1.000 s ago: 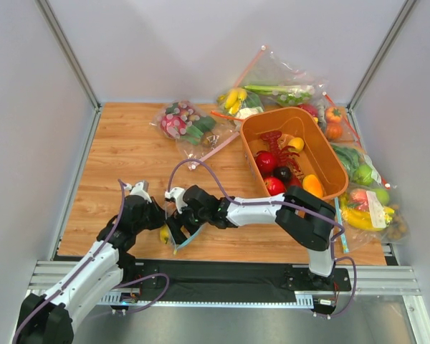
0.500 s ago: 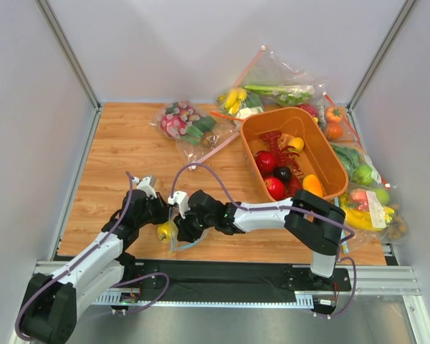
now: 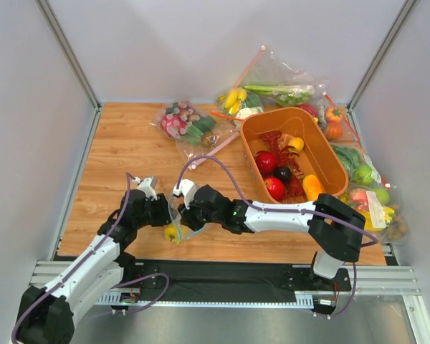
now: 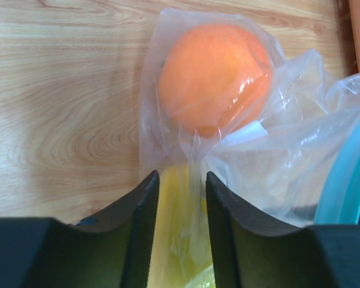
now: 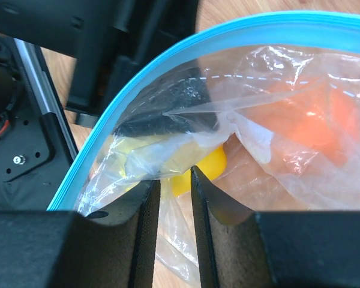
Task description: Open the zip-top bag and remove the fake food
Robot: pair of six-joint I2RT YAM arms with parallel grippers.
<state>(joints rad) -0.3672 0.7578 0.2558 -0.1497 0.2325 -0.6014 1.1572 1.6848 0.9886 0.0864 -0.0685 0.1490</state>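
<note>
The zip-top bag (image 4: pixel 276 150) is clear plastic with a teal-blue zip strip (image 5: pixel 168 66) and hangs bunched between my two grippers near the table's front edge. Inside it are fake food pieces: an orange fruit (image 4: pixel 215 78) and a yellow one (image 3: pixel 172 233). My left gripper (image 3: pixel 166 215) stands open, with bag film and the yellow fruit (image 4: pixel 177 240) in the gap between its fingers. My right gripper (image 3: pixel 180 213) faces it from the right and is shut on a fold of the bag film (image 5: pixel 175 174). The yellow fruit (image 5: pixel 207 168) lies just past its fingertips.
An orange bin (image 3: pixel 245 143) at centre right holds a red lobster (image 3: pixel 276 143) and several loose toy fruits. Other filled bags lie along the back (image 3: pixel 183 120) and the right edge (image 3: pixel 369 204). The table's front rail runs just in front of the grippers.
The left gripper has opened its jaws. The right gripper has closed from wide open onto the bag and shifted back and up. The bag now hangs between both grippers.
</note>
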